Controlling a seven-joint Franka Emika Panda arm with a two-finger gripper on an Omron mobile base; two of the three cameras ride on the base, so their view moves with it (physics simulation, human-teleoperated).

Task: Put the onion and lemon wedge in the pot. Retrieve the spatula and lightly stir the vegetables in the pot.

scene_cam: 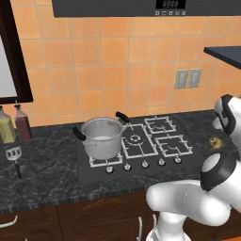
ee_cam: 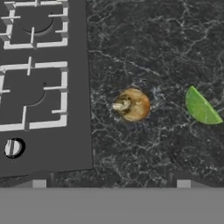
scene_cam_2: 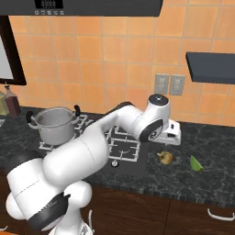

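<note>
The pincer [ee_cam: 111, 183] hangs above the onion [ee_cam: 132, 105] with jaws wide apart and nothing held; closing off-centre could likely roll the round onion away, or nudge the lemon wedge [ee_cam: 200, 107] lying beyond it, away from the stove [ee_cam: 52, 144]; the pot [scene_cam: 102, 136] sits on the stove's far-left burner; the spatula [scene_cam: 14, 156] lies past the pot on the dark speckled countertop [scene_cam_2: 215, 183]; orange tiles [scene_cam: 94, 70] rise behind.

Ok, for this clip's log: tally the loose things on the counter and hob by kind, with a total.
Cookware: 1, the pot
Utensils: 1, the spatula
Produce: 2, the onion and the lemon wedge
Bottles: 2, the yellow bottle and the dark red bottle
Total: 6
</note>
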